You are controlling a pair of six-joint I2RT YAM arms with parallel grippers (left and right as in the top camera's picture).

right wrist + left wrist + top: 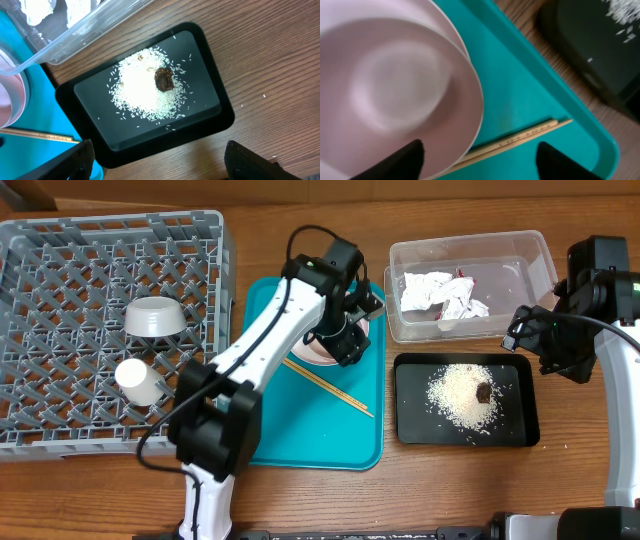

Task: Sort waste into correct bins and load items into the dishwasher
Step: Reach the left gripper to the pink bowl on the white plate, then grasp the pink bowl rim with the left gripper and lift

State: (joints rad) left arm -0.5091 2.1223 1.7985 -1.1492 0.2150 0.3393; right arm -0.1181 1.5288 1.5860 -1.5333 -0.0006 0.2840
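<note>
Chopsticks lie diagonally, upper-left to lower-right; only my left wrist shows the bowl plainly. Left gripper, right gripper: jaws apart.

A wooden table fills the overhead view from edge to edge. Its top is a warm mid-brown, marked with fine darker grain streaks that run left to right. In the right wrist view the same wood shows close and sharp, its long parallel grain lines slanting across the picture. The light is soft and even, falling from above and casting only faint, blurred shadows on the wood.
</note>
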